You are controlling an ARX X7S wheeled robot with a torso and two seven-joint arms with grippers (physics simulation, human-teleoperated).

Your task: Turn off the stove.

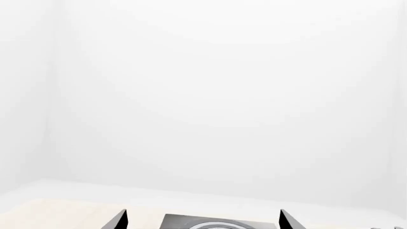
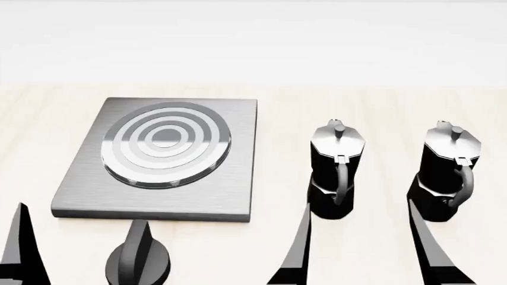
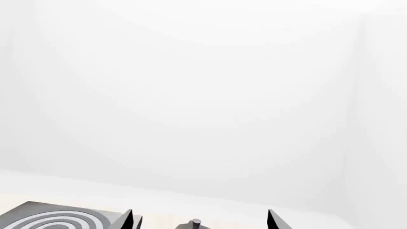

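Note:
The stove is a flat grey metal slab on the pale wooden counter, with a round ringed burner on it. Its black ridged knob stands apart, just in front of the slab's near edge. My left gripper is open, and the stove's far edge shows between its fingers. In the head view one left finger rises left of the knob. My right gripper is open in front of two moka pots, touching nothing. The stove also shows in the right wrist view.
Two black moka pots with silver lids stand right of the stove, one near it and one farther right. A pot's lid knob shows between the right fingers. A white wall rises behind the counter.

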